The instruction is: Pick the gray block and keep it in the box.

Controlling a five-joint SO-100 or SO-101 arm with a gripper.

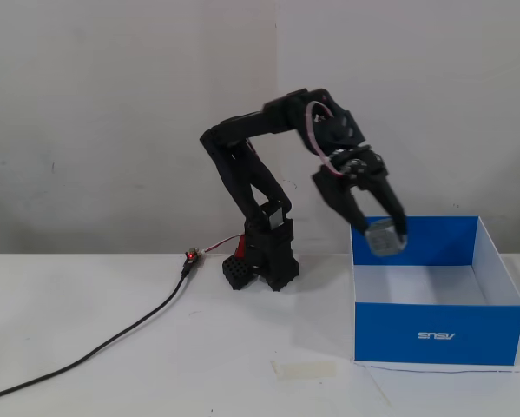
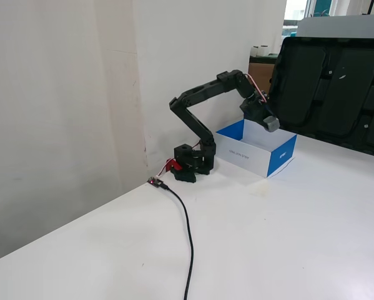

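The gray block point(image 1: 383, 239) is a small gray cube held between my black gripper's point(image 1: 382, 229) fingers. It hangs above the left part of the open box point(image 1: 437, 334), over its white inside, near the left wall. The box is bright blue outside with a small white logo on the front. In the other fixed view the gripper point(image 2: 269, 119) holds the block point(image 2: 271, 123) above the box point(image 2: 280, 157), clear of its rim. The gripper is shut on the block.
The arm's black base point(image 1: 264, 256) stands on the white table left of the box. A black cable point(image 1: 112, 339) with a small board point(image 1: 190, 258) runs off to the left. A piece of tape point(image 1: 305, 370) lies in front. A dark panel point(image 2: 336, 87) leans behind the box.
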